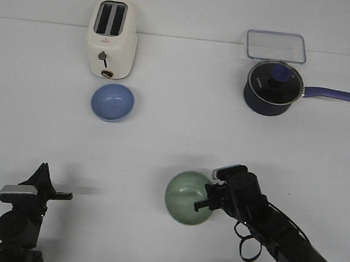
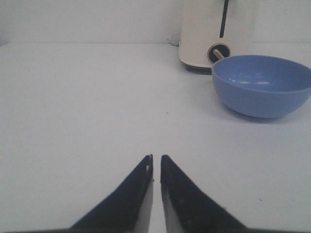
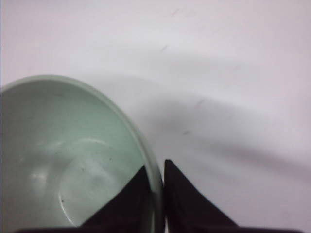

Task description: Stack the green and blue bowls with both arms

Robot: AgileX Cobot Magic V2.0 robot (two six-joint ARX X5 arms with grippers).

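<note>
Bowls, two, round, glossy, both empty on the white bench (image 1: 173, 143). Sage green bowl (image 1: 187, 197) near the front: right hand (image 1: 205, 199) clamped on its rim, one finger inside, one outside. Periwinkle blue bowl (image 1: 112, 102) just before the cream toaster (image 1: 111, 38). Left hand (image 2: 155, 165) apart from both, fingers together, apparently holding nothing. Navy lidded saucepan (image 1: 273, 88) and clear rectangular container (image 1: 276, 46) far right; contents unseen.
</note>
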